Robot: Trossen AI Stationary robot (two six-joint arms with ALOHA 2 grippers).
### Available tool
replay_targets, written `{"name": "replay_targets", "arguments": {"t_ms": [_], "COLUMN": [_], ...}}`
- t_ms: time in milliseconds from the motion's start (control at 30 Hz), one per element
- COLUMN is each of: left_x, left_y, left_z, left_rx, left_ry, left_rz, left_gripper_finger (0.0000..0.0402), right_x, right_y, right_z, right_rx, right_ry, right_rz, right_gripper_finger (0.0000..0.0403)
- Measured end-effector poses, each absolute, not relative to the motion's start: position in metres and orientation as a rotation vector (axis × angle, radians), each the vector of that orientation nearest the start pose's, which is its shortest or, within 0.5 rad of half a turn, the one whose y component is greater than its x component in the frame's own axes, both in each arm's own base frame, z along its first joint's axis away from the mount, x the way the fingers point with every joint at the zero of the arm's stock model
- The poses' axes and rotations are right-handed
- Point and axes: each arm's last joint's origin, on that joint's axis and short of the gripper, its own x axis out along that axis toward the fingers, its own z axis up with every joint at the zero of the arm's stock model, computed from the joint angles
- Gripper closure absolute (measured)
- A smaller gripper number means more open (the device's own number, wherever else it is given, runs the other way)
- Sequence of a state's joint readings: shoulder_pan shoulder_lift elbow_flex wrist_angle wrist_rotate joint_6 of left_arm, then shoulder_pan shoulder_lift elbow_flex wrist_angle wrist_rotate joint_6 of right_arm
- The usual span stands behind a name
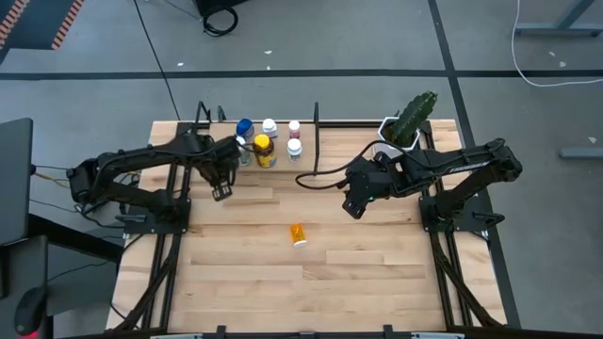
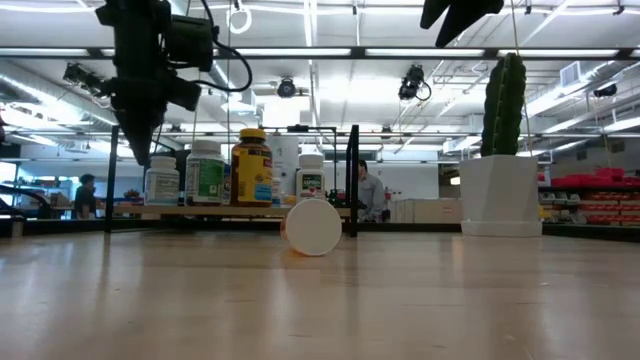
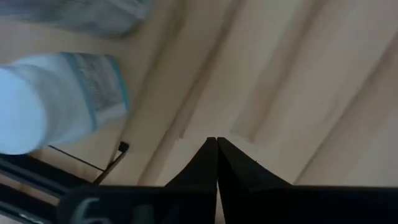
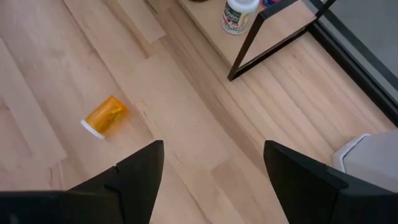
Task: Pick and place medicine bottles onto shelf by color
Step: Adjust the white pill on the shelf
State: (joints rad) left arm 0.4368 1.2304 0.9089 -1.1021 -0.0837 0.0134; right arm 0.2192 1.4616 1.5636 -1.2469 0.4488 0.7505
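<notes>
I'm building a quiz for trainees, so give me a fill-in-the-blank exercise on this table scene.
1. The small orange bottle with a white cap lies on its ____ on the wooden table.
2. The left gripper has its fingers ____.
3. The right gripper has its fingers ____.
4. The amber bottle's lid is ____.

Missing words: side; shut; open; yellow

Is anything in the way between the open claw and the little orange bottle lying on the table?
Nothing visible. The orange bottle lies on its side on bare tabletop, and the open right gripper hovers near it with only wood between them.
</notes>
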Motion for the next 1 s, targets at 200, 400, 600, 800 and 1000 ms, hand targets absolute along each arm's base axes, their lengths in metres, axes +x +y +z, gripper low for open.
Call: {"name": "replay_targets", "arguments": {"t_ms": [200, 400, 600, 800, 1000], "left_x": [0.177, 0.175, 0.172, 0.167, 0.162], "left_y": [0.102, 0.112, 0.117, 0.124, 0.13], "left_z": [0.238, 0.238, 0.238, 0.238, 0.238], "left_rx": [-0.346, -0.407, -0.383, -0.353, -0.313], "left_ry": [1.325, 1.271, 1.279, 1.29, 1.311], "left_rz": [0.545, 0.561, 0.54, 0.531, 0.584], "left_gripper_finger": [0.0397, 0.0398, 0.0399, 0.0399, 0.0398], "right_x": [0.264, 0.264, 0.264, 0.264, 0.264], "right_y": [0.046, 0.046, 0.046, 0.045, 0.045], "right_z": [0.365, 0.365, 0.365, 0.365, 0.365], "right_rx": [0.304, 0.302, 0.298, 0.297, 0.298], "right_ry": [0.927, 0.922, 0.921, 0.914, 0.913], "right_rz": [-0.593, -0.599, -0.602, -0.611, -0.613], "right_gripper_finger": [0.0121, 0.0121, 0.0121, 0.0121, 0.0121]}}
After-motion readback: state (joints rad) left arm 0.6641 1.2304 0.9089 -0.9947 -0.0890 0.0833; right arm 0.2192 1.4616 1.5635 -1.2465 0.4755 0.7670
